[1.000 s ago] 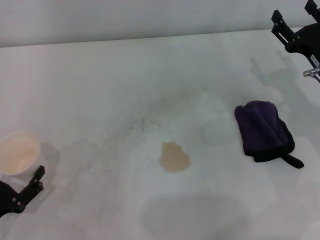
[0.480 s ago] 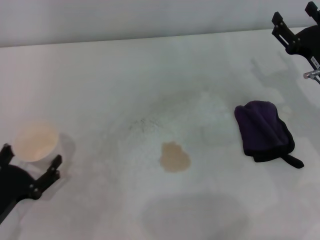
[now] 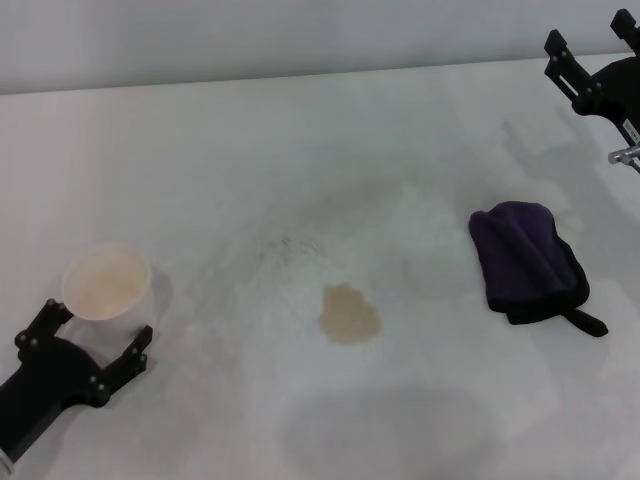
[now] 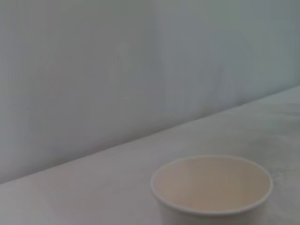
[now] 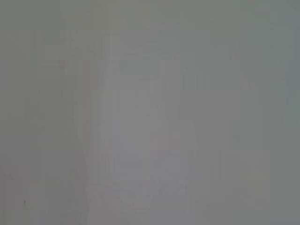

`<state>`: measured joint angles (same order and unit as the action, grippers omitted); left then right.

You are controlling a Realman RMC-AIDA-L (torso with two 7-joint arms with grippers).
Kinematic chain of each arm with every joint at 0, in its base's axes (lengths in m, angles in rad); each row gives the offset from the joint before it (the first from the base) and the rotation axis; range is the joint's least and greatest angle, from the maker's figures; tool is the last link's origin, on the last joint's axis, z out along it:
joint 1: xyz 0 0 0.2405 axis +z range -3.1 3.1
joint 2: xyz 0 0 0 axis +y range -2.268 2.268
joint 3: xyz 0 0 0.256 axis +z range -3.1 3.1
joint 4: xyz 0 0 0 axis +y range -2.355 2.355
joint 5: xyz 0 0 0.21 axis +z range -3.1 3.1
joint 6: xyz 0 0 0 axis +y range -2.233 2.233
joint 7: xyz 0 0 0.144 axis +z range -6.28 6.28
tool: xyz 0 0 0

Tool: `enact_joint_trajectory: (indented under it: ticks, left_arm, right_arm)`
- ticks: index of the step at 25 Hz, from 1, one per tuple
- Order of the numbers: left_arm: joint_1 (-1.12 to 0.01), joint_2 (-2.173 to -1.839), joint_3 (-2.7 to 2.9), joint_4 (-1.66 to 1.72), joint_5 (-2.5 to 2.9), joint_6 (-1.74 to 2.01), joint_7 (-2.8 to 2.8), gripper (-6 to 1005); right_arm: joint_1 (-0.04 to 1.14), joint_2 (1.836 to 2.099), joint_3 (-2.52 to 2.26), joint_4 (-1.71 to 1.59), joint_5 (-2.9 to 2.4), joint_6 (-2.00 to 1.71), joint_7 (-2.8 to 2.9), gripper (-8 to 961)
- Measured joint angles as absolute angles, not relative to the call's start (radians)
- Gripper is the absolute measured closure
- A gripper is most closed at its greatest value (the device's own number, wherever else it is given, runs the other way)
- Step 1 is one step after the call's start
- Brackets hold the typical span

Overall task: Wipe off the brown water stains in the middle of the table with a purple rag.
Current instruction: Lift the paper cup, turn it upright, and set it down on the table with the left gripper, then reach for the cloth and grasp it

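Observation:
The brown water stain lies as a tan blotch in the middle of the white table. The purple rag lies folded to the stain's right, with its black tab toward the near edge. My right gripper hangs open and empty at the far right corner, well beyond the rag. My left gripper is at the near left, its fingers set around the lower part of a white paper cup. The cup's mouth also shows in the left wrist view.
The cup holds a pale tan inside and stands left of the stain, with bare tabletop between them. Faint grey speckles lie just beyond the stain. A grey wall runs behind the table's far edge.
My left gripper has moved right from the table's left edge, and the paper cup has moved with it. The rag, stain and right gripper have stayed put.

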<state>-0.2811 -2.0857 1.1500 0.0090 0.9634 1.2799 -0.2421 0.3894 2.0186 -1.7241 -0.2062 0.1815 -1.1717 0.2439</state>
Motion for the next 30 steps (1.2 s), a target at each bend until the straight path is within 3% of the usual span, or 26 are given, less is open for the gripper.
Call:
enact_joint_trajectory:
  ticks: [16,26,30]
  left_arm:
    - [-0.185,-2.089,1.141,0.01,0.928,1.348,-0.191,119]
    - [-0.119,-2.085,1.141,0.014,0.629,1.422,-0.157,120]
    - [-0.124,-2.084,1.142,0.017,0.579,1.433,-0.159,121]
  right_arm:
    - [0.4,2.018,-1.729,-0.207,0.179,-1.165,0.244,97]
    - [0.4,2.017,-1.736,-0.233,0.179,-1.136,0.304,97]
    - [0.402,1.992,-1.793,-0.32,0.141,-1.035,0.493,97]
